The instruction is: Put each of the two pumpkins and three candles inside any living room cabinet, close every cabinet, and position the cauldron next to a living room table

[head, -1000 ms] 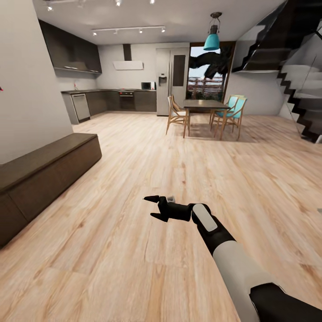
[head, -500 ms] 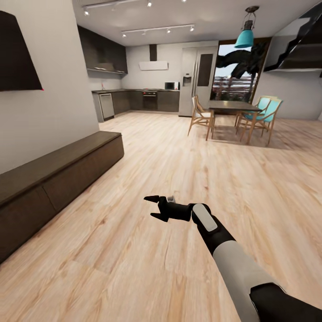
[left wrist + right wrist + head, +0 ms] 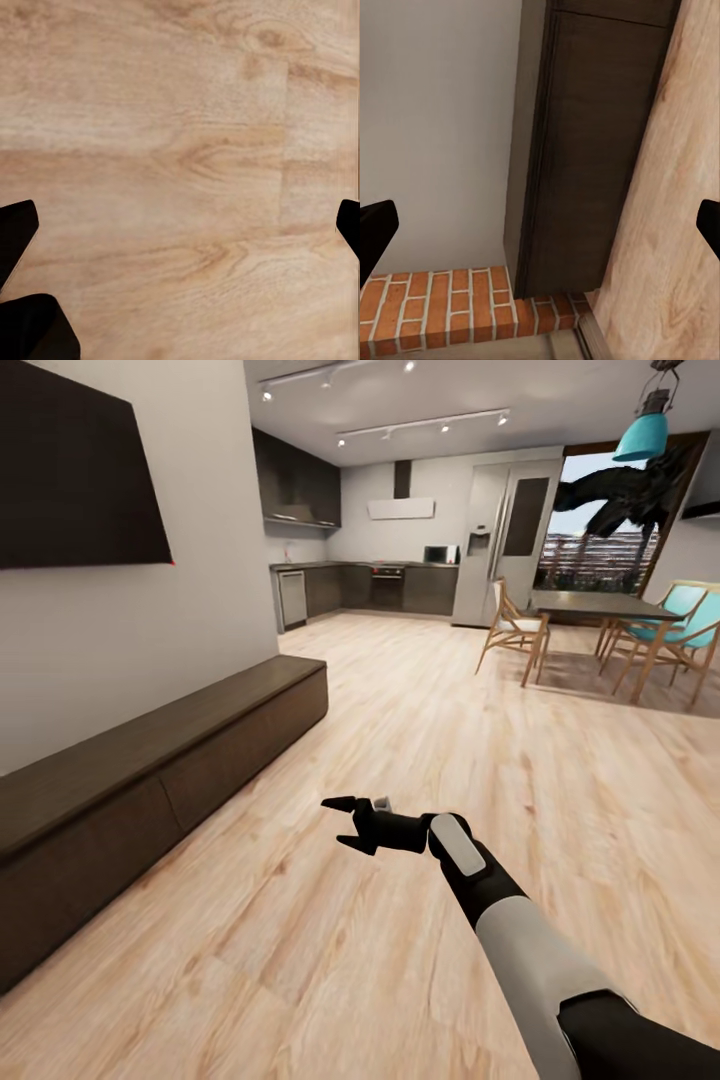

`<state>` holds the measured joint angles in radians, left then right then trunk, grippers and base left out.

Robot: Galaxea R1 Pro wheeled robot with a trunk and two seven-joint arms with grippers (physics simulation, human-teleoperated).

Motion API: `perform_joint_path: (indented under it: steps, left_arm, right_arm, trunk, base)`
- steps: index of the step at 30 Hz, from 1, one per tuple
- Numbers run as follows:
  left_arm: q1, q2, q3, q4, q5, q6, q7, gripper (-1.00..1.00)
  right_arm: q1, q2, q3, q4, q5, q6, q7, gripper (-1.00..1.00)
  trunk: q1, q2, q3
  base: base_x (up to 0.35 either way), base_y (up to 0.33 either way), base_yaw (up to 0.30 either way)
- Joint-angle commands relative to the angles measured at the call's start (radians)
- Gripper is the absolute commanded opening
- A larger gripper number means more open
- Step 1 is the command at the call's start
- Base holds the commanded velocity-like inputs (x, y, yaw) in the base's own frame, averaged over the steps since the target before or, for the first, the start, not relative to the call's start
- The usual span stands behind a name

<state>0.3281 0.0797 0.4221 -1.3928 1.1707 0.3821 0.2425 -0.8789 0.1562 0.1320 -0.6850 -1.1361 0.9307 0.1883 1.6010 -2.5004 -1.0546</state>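
Observation:
The long low dark-brown cabinet [image 3: 180, 760] runs along the left wall, and all its flat fronts look closed. My right gripper [image 3: 336, 824] is open and empty, held out over the wood floor to the right of the cabinet. In the right wrist view the open right gripper [image 3: 540, 229] looks along the cabinet [image 3: 592, 150] and the white wall. The left gripper [image 3: 180, 225] is open over bare floorboards. The pumpkins, candles, cauldron and living-room table are out of view.
A black screen [image 3: 80, 470] hangs on the wall above the cabinet. A dining table [image 3: 600, 605] with wooden and teal chairs stands at the far right, with the kitchen counter [image 3: 380, 585] and fridge [image 3: 505, 540] behind. Red brickwork [image 3: 442, 307] adjoins the cabinet's end.
The whole head view has swung left, bringing the wall screen and more of the cabinet into frame. That is camera motion. My right arm keeps the same pose, gripper still open.

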Motion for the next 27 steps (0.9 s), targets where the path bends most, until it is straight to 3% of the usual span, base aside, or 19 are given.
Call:
perform_joint_path:
  steps: [1, 17, 23, 27]
  left_arm:
    - [0.0, 0.0, 0.0, -0.002, 0.01, 0.003, 0.007, 1.0]
    - [0.002, 0.0, 0.001, 0.005, 0.011, 0.001, 0.008, 1.0]
    - [0.006, 0.0, 0.001, 0.009, 0.011, 0.0, -0.002, 1.0]
    - [0.007, 0.001, 0.001, 0.008, 0.011, 0.0, -0.003, 1.0]
  right_arm:
    - [-0.001, 0.0, 0.0, 0.001, 0.011, 0.002, 0.009, 1.0]
    - [0.002, 0.0, -0.006, 0.0, 0.011, -0.007, 0.02, 1.0]
    - [0.007, 0.001, -0.01, 0.001, 0.012, -0.129, 0.017, 1.0]
    - [0.01, 0.003, -0.008, 0.003, 0.011, -0.158, 0.019, 1.0]
  trunk:
    - [0.0, 0.0, 0.0]
    - [0.0, 0.0, 0.012]
    - [0.0, 0.0, 0.012]
    - [0.0, 0.0, 0.012]
  base:
    - [0.292, 0.196, 0.249]
    - [0.306, 0.14, 0.197]
    - [0.336, 0.003, 0.006]
    - [0.336, 0.001, 0.001]
